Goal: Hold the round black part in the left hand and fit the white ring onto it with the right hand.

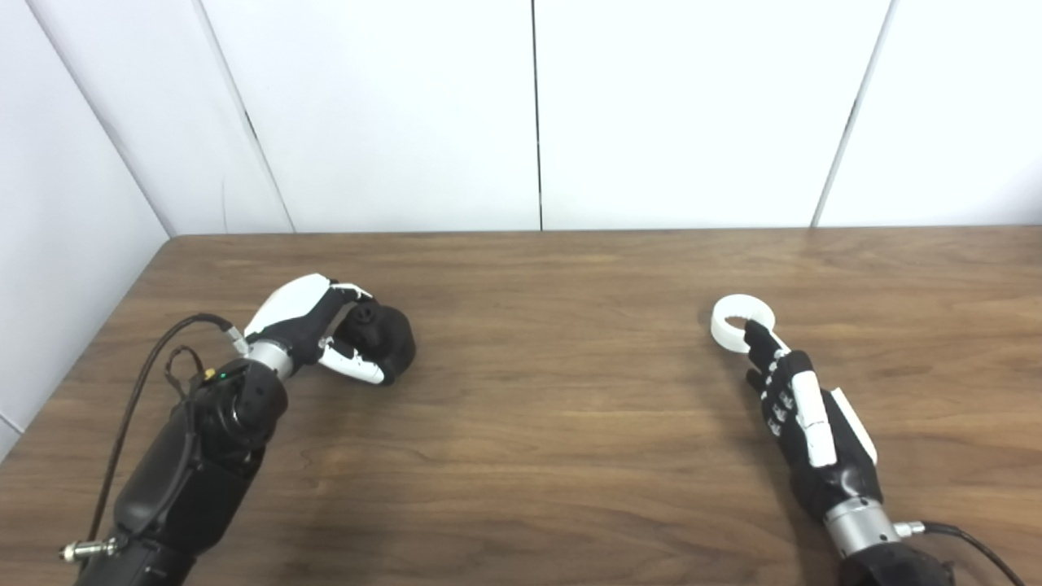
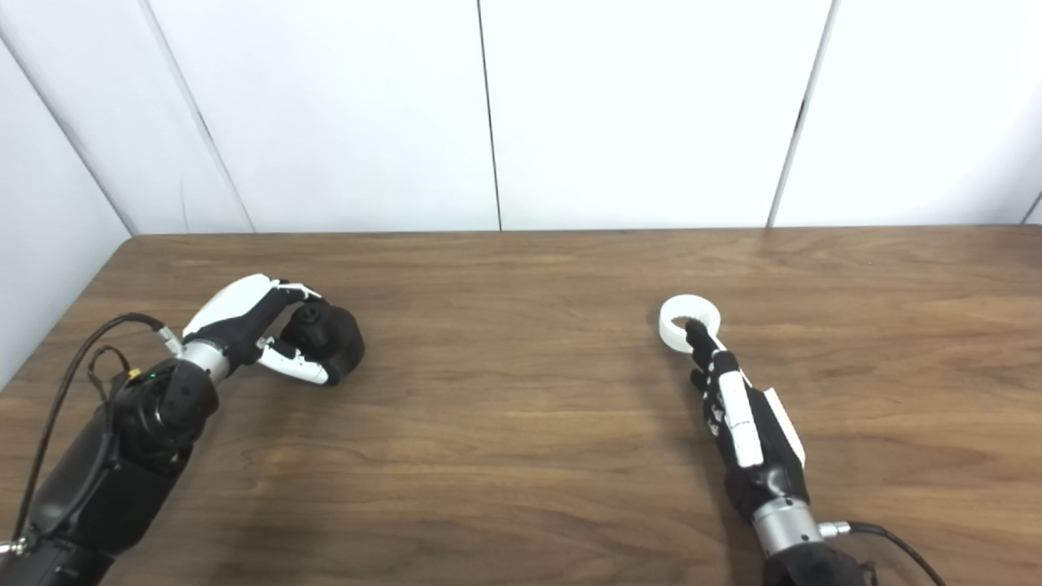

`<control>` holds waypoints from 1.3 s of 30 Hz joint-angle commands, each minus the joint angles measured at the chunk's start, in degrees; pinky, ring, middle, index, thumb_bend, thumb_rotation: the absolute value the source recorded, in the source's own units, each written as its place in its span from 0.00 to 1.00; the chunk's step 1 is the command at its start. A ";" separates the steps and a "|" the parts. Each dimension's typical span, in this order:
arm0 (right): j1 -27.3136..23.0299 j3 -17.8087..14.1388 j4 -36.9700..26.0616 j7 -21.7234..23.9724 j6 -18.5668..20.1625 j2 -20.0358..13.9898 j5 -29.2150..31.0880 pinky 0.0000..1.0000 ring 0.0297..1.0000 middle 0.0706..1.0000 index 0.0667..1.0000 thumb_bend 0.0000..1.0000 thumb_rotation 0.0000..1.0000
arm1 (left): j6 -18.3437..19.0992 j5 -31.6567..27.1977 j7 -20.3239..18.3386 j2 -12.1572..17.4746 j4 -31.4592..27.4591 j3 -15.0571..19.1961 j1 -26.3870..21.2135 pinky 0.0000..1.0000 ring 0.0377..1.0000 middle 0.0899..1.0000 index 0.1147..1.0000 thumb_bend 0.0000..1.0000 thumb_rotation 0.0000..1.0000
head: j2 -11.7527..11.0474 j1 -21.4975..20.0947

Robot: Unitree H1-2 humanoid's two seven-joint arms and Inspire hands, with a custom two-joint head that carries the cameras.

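On wood table point(image 1: 537, 423), far left: round black part point(image 1: 389, 338) sat on the surface, wrapped by left hand point(image 1: 321, 330), fingers point(image 1: 354, 368) curled round its far side and thumb along its near side. Looked clenched on the part; couldn't tell whether lifted clear or only resting on the table. Over on the right, well apart from the black part: white ring point(image 1: 739, 323) held up off the table by right hand, hole up. Right hand point(image 1: 802, 415) stretched out flat with it, fingertips point(image 1: 755, 332) touching the ring's near rim, maybe dipping into the hole. Already held at the fingertips, fingers extended rather than closed round anything.

Handling, judged from looks only: ring read as rigid plastic, light, thin-walled, smooth. Right eye view hinted at fine teeth inside the bore, too small to confirm. Likely to skid across the table if pushed from one side, so best pinched across the wall, thumb outside and a finger inside the hole, or squeezed on opposite outer edges. Needed to stay level for fitting. Black part looked solid, rounded, heavier, matte; little slip risk in a full wrap, but mating face mostly hidden by the hand, so orientation unclear.
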 commanded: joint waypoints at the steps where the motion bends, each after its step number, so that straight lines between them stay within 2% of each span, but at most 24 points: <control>1: -0.87 0.08 -1.05 0.69 -0.14 -0.34 0.37 1.00 1.00 0.97 0.92 0.60 1.00 | -0.17 0.96 1.30 0.51 -1.93 0.24 -0.95 0.94 1.00 0.91 0.69 0.87 0.22 | 0.07 0.06; 9: -0.84 0.31 -1.54 0.27 0.75 -0.37 -0.08 1.00 1.00 0.96 0.92 0.61 1.00 | 0.87 1.43 -0.04 0.47 -3.12 -0.70 -0.51 0.95 1.00 0.92 0.70 0.85 0.23 | 0.29 0.05; 14: -0.97 0.27 -1.42 0.94 0.64 -0.69 0.65 1.00 1.00 0.97 0.92 0.59 1.00 | 2.73 1.23 -1.24 -0.01 -5.19 -1.12 0.00 0.94 1.00 0.93 0.71 0.84 0.21 | 0.37 -0.01; 25: -1.09 0.70 -1.83 0.61 1.10 -0.72 0.17 1.00 1.00 0.97 0.93 0.60 1.00 | 3.34 0.60 -3.54 -0.58 -8.72 -2.23 1.63 0.94 1.00 0.91 0.70 0.87 0.23 | 0.78 -0.24; 34: -1.43 0.74 -1.42 0.55 0.87 -0.50 0.41 1.00 1.00 0.97 0.92 0.59 1.00 | 1.51 0.50 -4.22 -0.73 -10.37 -3.63 2.42 0.99 1.00 0.91 0.71 0.87 0.26 | 0.80 -0.39; 39: -1.78 0.92 -0.75 0.78 0.45 -0.71 0.16 1.00 1.00 0.97 0.92 0.61 1.00 | 1.18 0.37 -4.60 -1.36 -11.62 -4.29 2.62 0.96 1.00 0.91 0.70 0.89 0.25 | 0.74 -0.36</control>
